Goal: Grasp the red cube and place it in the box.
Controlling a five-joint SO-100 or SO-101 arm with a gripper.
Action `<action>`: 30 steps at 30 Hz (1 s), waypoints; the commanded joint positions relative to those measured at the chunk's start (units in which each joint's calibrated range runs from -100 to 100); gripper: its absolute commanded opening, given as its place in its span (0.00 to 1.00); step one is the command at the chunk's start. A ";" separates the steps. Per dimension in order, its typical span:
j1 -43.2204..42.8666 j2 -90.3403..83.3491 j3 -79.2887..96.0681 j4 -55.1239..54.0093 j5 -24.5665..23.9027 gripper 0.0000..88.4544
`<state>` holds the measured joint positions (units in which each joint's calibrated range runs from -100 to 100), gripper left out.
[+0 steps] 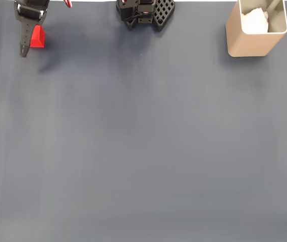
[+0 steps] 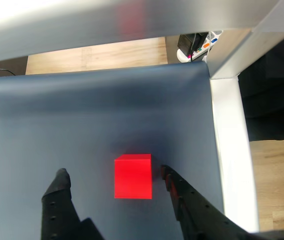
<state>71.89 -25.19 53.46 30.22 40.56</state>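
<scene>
Lining up the grasp, nothing gripped yet.
Gripper (image 2: 114, 175) hanging spread apart, straddling red cube (image 2: 133, 176) lying on surface (image 1: 143, 141) at fixed view's top left; needing lowering and closing, then carrying across to box (image 1: 255, 43) at top right.

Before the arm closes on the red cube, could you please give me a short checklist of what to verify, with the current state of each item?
1. Gripper open: ok, in the wrist view the fingers stand apart.
2. Red cube between the fingers: ok, with a gap on both sides.
3. Fingers low enough to grip: cannot tell.
4. Cube resting flat on the blue mat: ok.
5. Box upright, mouth open: ok, at the far right of the fixed view.
6. Room in the box: cannot tell, something white already lies inside.
</scene>
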 commanded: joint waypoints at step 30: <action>-1.85 -2.37 1.96 -2.28 2.98 0.21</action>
<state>70.61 -25.01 56.38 28.35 42.91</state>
